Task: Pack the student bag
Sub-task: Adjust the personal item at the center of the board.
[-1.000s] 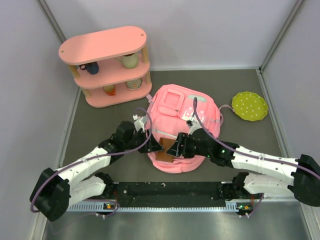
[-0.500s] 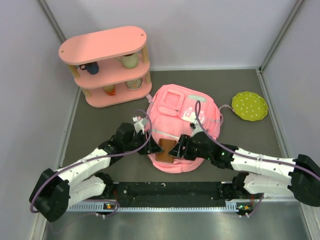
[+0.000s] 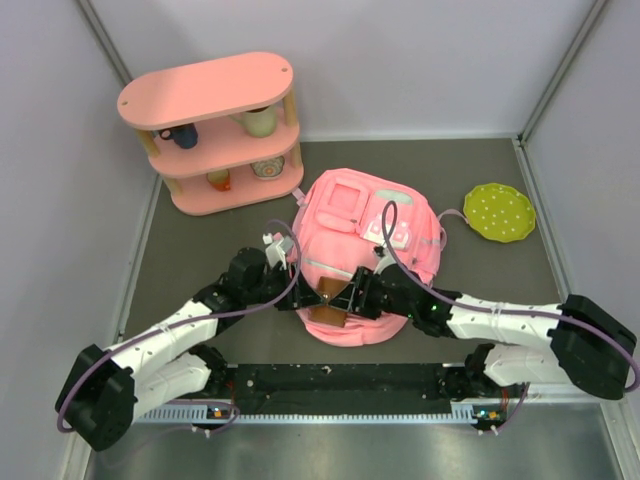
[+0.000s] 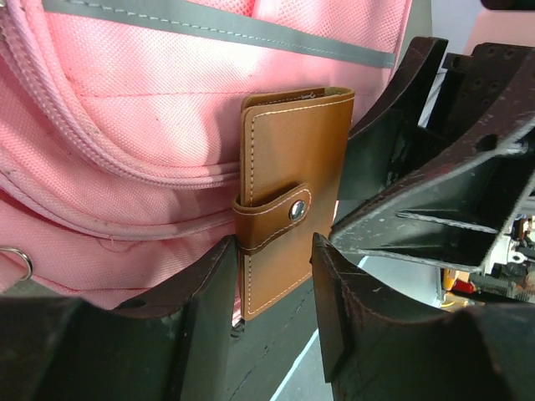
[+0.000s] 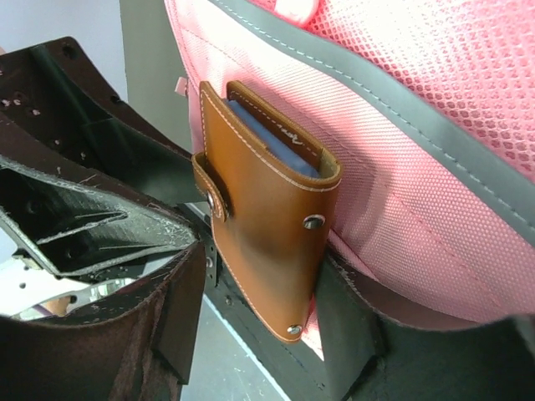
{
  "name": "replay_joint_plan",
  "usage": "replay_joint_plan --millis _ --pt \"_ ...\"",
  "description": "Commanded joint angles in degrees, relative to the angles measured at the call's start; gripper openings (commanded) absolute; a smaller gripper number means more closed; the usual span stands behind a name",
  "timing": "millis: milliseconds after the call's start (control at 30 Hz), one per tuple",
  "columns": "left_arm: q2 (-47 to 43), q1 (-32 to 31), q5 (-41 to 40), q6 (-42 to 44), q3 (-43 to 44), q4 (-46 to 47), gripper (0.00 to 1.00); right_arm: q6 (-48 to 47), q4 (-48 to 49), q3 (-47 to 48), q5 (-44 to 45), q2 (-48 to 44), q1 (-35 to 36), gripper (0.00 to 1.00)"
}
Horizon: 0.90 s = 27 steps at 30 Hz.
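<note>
Bag: the pink bag (image 3: 360, 215) lies flat in the middle of the table (image 3: 200, 260), its near end towards my two bases.
Wallet: a brown wallet (image 4: 284, 192) with a snap strap rests against that near end of the bag, its upper edge by the grey band.
Left arm: I reach from the near left corner on a slant up and to the right, elbow low, wrist at the bag's near left edge.
Left gripper: my left gripper (image 3: 303, 290) points right, towards the other one. Its fingers (image 4: 209, 317) sit one on each side of the wallet's lower end, and both press against it, so I am gripping the wallet.
Right arm: I stretch from the near right corner low and almost level to the left, wrist over the bag's near edge.
Right gripper: my right gripper (image 3: 356, 296) faces left with the wallet between its fingers (image 5: 347, 334). One finger lies against the wallet and a sliver shows beside the other, so I cannot tell whether it grips.
Meeting point: both wrists come nose to nose at the wallet.
Shelf: a pink shelf (image 3: 215, 130) stands at the far left, well apart.
Plate: a green plate (image 3: 499, 211) lies right of the bag.
</note>
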Motion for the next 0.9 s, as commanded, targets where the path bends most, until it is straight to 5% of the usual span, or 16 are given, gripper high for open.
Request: replay_joint_plan --millis 0,300,600,867 --pt "-0.29 -0.26 0.32 1.03 -0.04 2.87 0.44 1.85 9.17 -1.60 -1.67 1.80 -0.89 0.50" --pt "-1.77 -0.26 -1.88 0.50 -0.13 1.90 0.44 1.24 9.54 -4.59 1.05 -1.63 -0.98 0.24" --pt "-5.82 -0.26 -6.61 1.90 4.18 0.32 0.62 0.36 8.05 -4.41 1.50 -1.45 -1.16 0.19" --pt "0.50 -0.26 -5.14 1.47 4.36 -1.53 0.61 0.45 7.96 -4.33 1.32 -1.36 -1.60 0.19"
